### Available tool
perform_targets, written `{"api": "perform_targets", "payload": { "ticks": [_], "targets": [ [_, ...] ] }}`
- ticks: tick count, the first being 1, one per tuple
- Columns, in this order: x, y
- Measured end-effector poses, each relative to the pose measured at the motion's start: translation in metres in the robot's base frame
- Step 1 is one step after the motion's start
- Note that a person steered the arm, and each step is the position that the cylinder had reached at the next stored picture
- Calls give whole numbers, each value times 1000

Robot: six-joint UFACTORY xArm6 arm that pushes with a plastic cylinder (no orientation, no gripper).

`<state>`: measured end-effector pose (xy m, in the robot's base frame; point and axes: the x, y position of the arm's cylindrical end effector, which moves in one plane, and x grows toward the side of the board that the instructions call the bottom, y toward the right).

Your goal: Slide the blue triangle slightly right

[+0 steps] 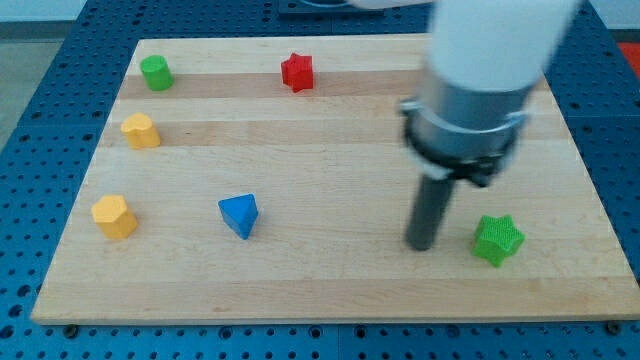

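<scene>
The arm is seen entering from the view's top right, where a broad white housing is followed by a grey collar and a dark clamp ring. From this ring a straight dark rod is extended downward, tilted slightly toward the view's left. My tip (420, 245) is set down in the lower right part of the view.

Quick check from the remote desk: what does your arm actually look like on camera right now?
A fat white cylinder, blurred, entering from the view's top, then a grey collar with a black clamp ring, ending in a straight dark rod. My tip is blunt. No cables or markings visible.
</scene>
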<state>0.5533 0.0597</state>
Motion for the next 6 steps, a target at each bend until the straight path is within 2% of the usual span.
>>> {"api": "perform_targets", "payload": {
  "ticks": [1,2,3,5,6],
  "targets": [
    [30,-95],
    [7,-167],
    [-13,-207],
    [-45,-190],
    [-40,-140]
  ]
}}
